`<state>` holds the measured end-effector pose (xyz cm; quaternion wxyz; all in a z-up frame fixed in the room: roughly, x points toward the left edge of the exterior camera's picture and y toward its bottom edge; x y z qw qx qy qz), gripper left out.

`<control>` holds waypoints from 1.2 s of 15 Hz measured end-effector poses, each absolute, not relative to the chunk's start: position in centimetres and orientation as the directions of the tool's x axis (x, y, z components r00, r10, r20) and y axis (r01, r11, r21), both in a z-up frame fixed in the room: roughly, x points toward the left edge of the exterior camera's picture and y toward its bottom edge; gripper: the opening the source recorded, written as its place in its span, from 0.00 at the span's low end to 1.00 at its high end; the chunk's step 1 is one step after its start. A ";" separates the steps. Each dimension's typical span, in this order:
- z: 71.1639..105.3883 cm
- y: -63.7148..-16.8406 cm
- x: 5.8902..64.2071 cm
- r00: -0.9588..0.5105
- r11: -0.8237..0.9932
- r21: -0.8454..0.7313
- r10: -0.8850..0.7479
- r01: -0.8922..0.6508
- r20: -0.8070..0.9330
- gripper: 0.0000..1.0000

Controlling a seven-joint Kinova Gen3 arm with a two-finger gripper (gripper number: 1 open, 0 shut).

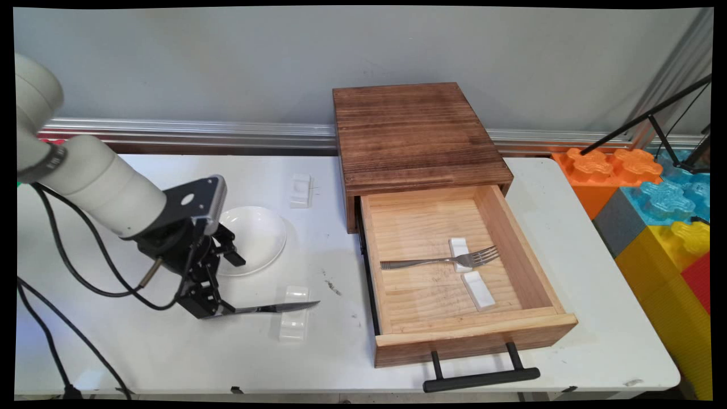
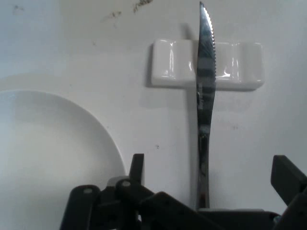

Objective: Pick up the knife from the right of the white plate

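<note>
— Where was the claw (image 1: 213, 307), and what was it doing?

— Low over the left half of the worktop (image 1: 170, 346); its fingers were pinching the handle end of a knife (image 1: 272, 308); the blade ran out level to the right, across a small white rest (image 1: 294, 321) near the front edge. In the hand view the knife (image 2: 205, 110) crossed that rest (image 2: 168, 63) at about its middle, serrated edge to the right, tip just past it; whether the blade touched the rest I couldn't tell.

— What lay around it?

— A white plate (image 1: 258, 236) sat just behind the claw, partly hidden by the hand; its rim (image 2: 72, 110) filled the lower left of the hand view. A second white rest (image 1: 300, 190) lay farther back, near the wall.

— And on the right?

— A dark wooden box (image 1: 414, 133) with its pale drawer (image 1: 559, 326) pulled out; a black handle (image 1: 483, 378) on the front; inside, a fork (image 1: 443, 261) lay with its neck on one white rest (image 1: 458, 246), tines to the right; another white rest (image 1: 479, 290) lay just in front of it. Coloured blocks (image 1: 664, 210) stood beyond the worktop's right end.
</note>
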<state>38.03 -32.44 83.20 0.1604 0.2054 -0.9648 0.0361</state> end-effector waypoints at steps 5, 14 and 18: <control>81.6 -33.1 37.0 -0.865 0.907 0.013 -0.405 -0.421 0.297 1.00; 80.2 -33.5 36.5 -0.863 0.898 0.025 -0.430 -0.440 0.267 1.00; 79.5 -33.6 36.6 -0.858 0.892 0.028 -0.441 -0.450 0.262 1.00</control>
